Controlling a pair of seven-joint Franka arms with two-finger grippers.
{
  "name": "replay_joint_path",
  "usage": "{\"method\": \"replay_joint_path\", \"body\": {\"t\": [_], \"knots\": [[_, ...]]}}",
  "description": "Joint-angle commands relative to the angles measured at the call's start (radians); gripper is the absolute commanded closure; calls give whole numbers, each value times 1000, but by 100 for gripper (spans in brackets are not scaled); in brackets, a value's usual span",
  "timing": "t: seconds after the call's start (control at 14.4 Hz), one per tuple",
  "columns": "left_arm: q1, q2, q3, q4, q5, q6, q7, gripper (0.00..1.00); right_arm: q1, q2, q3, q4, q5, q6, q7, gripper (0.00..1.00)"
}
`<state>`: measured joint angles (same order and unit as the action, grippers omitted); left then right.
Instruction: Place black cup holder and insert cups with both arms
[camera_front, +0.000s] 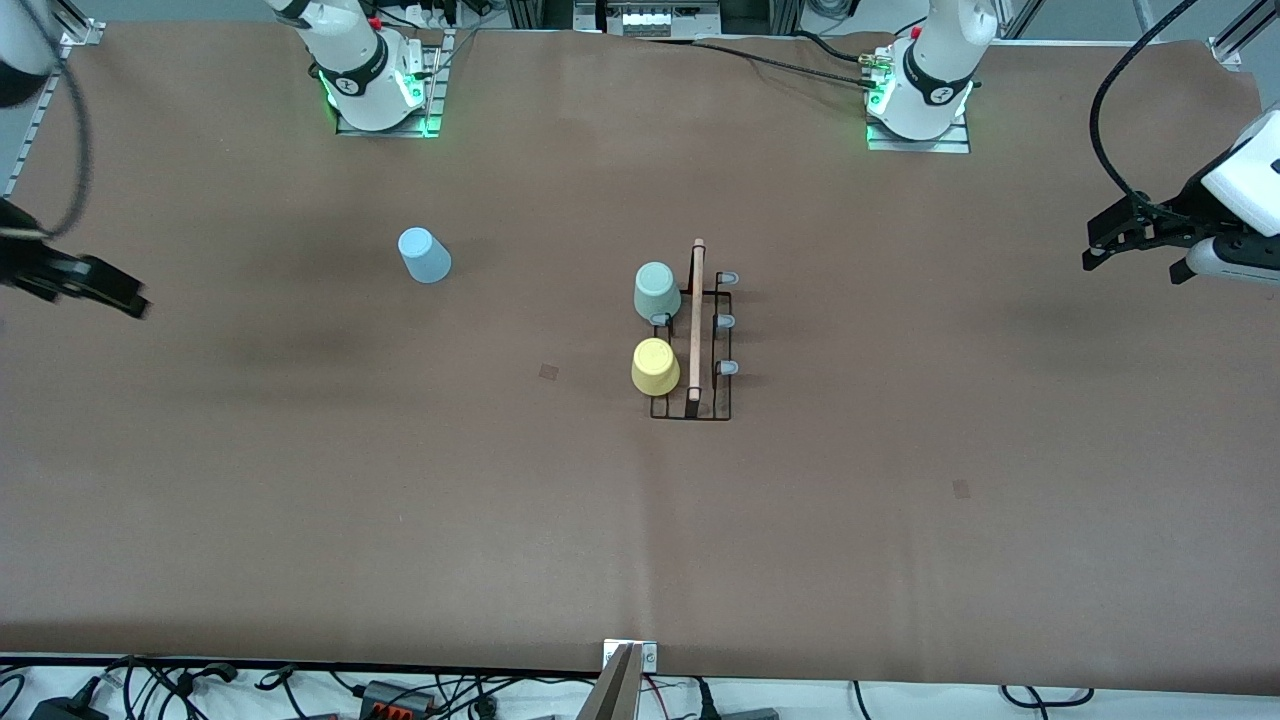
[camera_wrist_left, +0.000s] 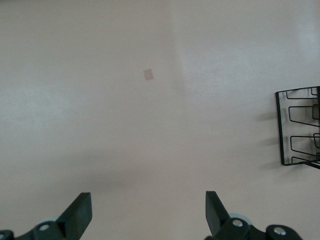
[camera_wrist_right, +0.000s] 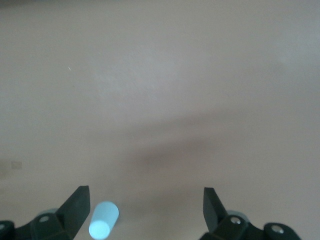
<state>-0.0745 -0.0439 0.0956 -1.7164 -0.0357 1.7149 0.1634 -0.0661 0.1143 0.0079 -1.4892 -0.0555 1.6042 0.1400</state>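
Note:
The black cup holder (camera_front: 697, 345) stands at the table's middle, its wooden rod on top; part of its wire frame shows in the left wrist view (camera_wrist_left: 300, 127). A pale green cup (camera_front: 656, 291) and a yellow cup (camera_front: 655, 367) sit upside down on its pegs, on the side toward the right arm's end. The light blue cup (camera_front: 425, 255) stands upside down on the table toward the right arm's end; it also shows in the right wrist view (camera_wrist_right: 103, 220). My left gripper (camera_front: 1095, 250) is open and empty at the left arm's end of the table. My right gripper (camera_front: 125, 297) is open and empty at the right arm's end.
Three grey-tipped pegs (camera_front: 728, 322) on the holder's side toward the left arm's end are bare. The brown table (camera_front: 640, 520) has small dark square marks (camera_front: 548, 372). The arm bases (camera_front: 375, 85) stand along the table's edge farthest from the front camera. Cables lie along the nearest edge.

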Motion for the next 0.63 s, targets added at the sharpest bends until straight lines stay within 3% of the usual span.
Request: {"method": "replay_joint_path", "body": {"t": [0.0, 0.56], "knots": [[13, -7, -11, 0, 19, -9, 19, 0, 9, -22, 10, -3, 26, -65, -4, 0], [13, -7, -11, 1, 19, -8, 19, 0, 17, -19, 15, -39, 31, -35, -122, 0]]}}
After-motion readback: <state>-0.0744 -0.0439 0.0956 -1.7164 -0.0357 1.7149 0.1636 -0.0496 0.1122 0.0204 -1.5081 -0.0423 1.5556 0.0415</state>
